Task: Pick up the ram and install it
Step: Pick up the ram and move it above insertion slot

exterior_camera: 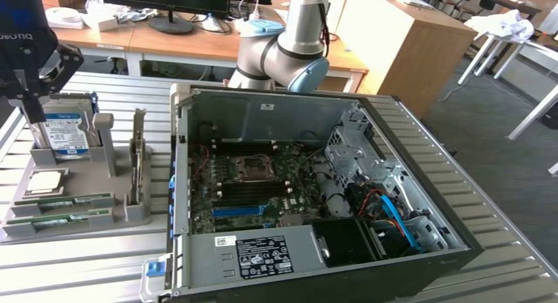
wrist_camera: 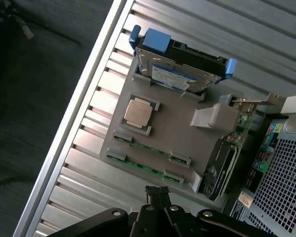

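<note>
In the exterior view, the gripper (exterior_camera: 35, 130) is seen hanging over the near end of a grey tray (exterior_camera: 87, 179) on the slatted metal desk (exterior_camera: 104, 264), high above the ram, its jaws closed and nothing held between them. The ram (exterior_camera: 65, 201) is stood on its long edge in a slot at the tray's near end, with a second green stick (exterior_camera: 59, 218) just beside it; a square processor (exterior_camera: 46, 181) and an upright expansion card (exterior_camera: 137, 159) are also carried there. To the exterior view's right, an open computer case (exterior_camera: 419, 185) is shown with its motherboard (exterior_camera: 253, 185) exposed, the dark memory slots apparently unfilled. In the wrist view, the gripper (wrist_camera: 158, 195) is shown with jaws pressed together and empty, above the tray's near end, nearest the ram (wrist_camera: 148, 148) and its twin (wrist_camera: 138, 165). Nothing of the task is judged done: pick-up and installation are both outstanding.
</note>
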